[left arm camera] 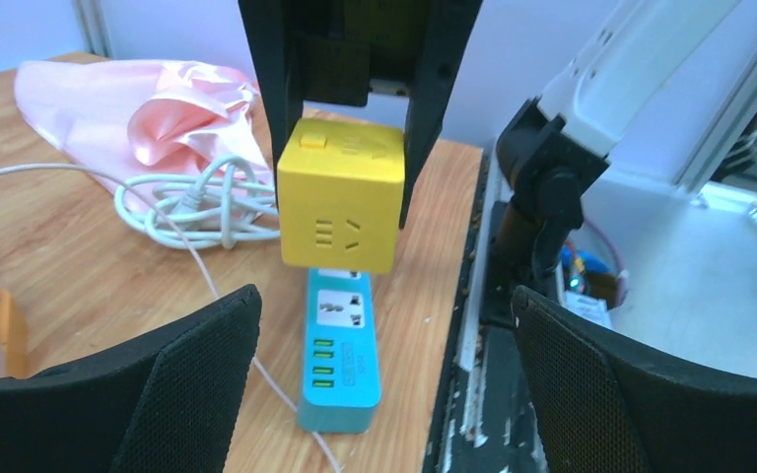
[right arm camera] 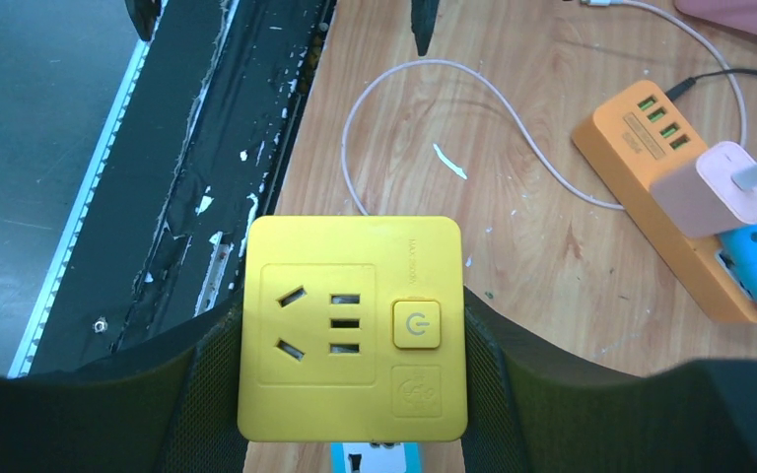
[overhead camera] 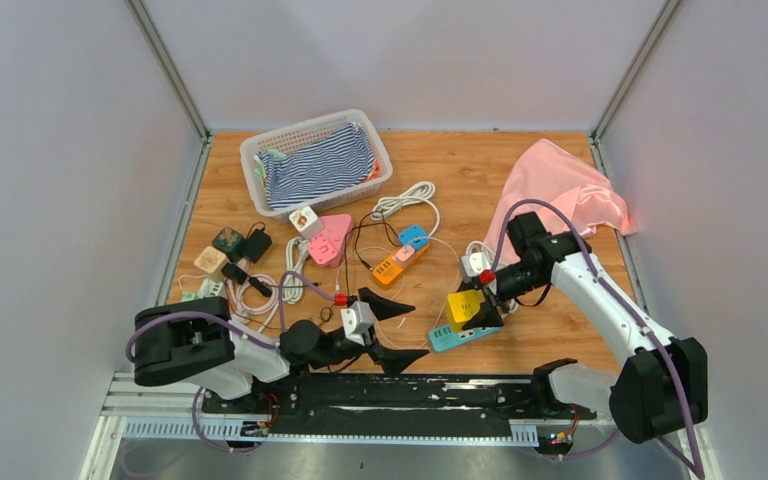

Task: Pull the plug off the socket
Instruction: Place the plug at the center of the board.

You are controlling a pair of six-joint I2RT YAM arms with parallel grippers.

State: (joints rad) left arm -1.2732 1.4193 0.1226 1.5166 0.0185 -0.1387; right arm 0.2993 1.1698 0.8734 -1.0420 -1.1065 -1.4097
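My right fingers [right arm camera: 212, 394] pinch the yellow cube plug [overhead camera: 463, 307] directly over the blue power strip [overhead camera: 465, 337] at the bench's [overhead camera: 480, 170] near edge, the pull done; my spread left fingers [left arm camera: 187, 384], just left, should next take hold of the cube.

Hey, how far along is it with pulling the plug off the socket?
Done: the right gripper is clamped on the yellow cube. In hand: the cube sits right over the far end of the blue strip; its pins are out. Left: nothing, it is already lifted clear. The left gripper is open, just short of the cube and not holding it.
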